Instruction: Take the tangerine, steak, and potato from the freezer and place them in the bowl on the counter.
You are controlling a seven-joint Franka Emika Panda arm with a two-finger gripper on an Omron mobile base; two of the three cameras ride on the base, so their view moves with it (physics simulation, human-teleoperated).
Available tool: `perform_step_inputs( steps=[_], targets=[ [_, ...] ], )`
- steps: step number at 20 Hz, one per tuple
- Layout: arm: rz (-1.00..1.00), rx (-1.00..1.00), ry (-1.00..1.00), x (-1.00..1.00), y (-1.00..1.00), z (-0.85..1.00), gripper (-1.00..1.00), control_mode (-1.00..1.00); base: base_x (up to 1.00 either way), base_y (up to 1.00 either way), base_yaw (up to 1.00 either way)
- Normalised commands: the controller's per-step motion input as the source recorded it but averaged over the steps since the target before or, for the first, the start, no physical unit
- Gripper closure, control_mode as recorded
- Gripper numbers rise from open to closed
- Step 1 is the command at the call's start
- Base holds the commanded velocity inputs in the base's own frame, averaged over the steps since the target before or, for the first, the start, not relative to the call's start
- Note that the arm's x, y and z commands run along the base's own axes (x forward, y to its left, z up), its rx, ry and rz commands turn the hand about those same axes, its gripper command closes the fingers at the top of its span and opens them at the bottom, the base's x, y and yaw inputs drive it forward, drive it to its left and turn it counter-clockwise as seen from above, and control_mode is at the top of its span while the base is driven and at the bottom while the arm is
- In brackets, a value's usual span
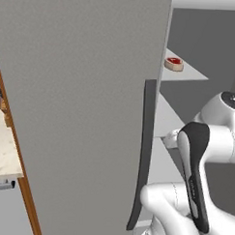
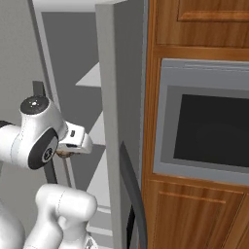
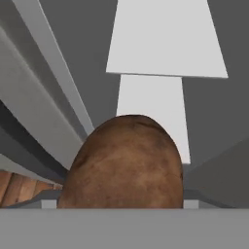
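The potato (image 3: 124, 163), a dull brown rough oval, sits large and close at the bottom of the hand view. My gripper (image 2: 67, 151) is shut on it, and a brown sliver of it shows under the white hand in the right base view. The hand is just outside the open freezer (image 1: 81, 113), in front of its pale shelves (image 3: 165, 39). The steak (image 1: 174, 63), red with a white fat rim, lies on an upper shelf, above and beyond the hand. The tangerine and the bowl are out of view. A corner of the beige counter (image 1: 4, 153) shows at the far left.
The wide grey door stands closed on the left with its long dark handle (image 1: 144, 149) close to my arm. A second grey door edge (image 2: 109, 97) stands on the right. Beyond it are brown wooden cabinets with a built-in oven (image 2: 209, 126).
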Motion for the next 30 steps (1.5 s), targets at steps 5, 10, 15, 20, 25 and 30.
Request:
perform_step_inputs(
  steps=[5, 10, 15, 20, 25, 30],
  targets=[
    [0.01, -0.01, 0.05, -0.46, 0.0, 0.28, 1.0, -1.0, 0.0, 0.0, 0.0],
    [0.0, -0.01, 0.01, -0.3, -0.03, 0.15, 1.0, -1.0, 0.0, 0.0, 0.0],
    [0.0, 0.0, 0.0, -0.17, 0.0, 0.05, 1.0, 1.0, -0.06, 0.0, 0.0],
    [0.0, 0.0, 0.0, 0.0, 0.0, 0.0, 1.0, 1.0, -0.75, 0.56, -0.03],
    [0.0, 0.0, 0.0, 0.0, 0.0, 0.0, 1.0, 1.0, -0.53, 1.0, 0.0],
    [0.0, 0.0, 0.0, 0.0, 0.0, 0.0, 1.0, 1.0, 0.19, 1.0, 0.0]
  ],
)
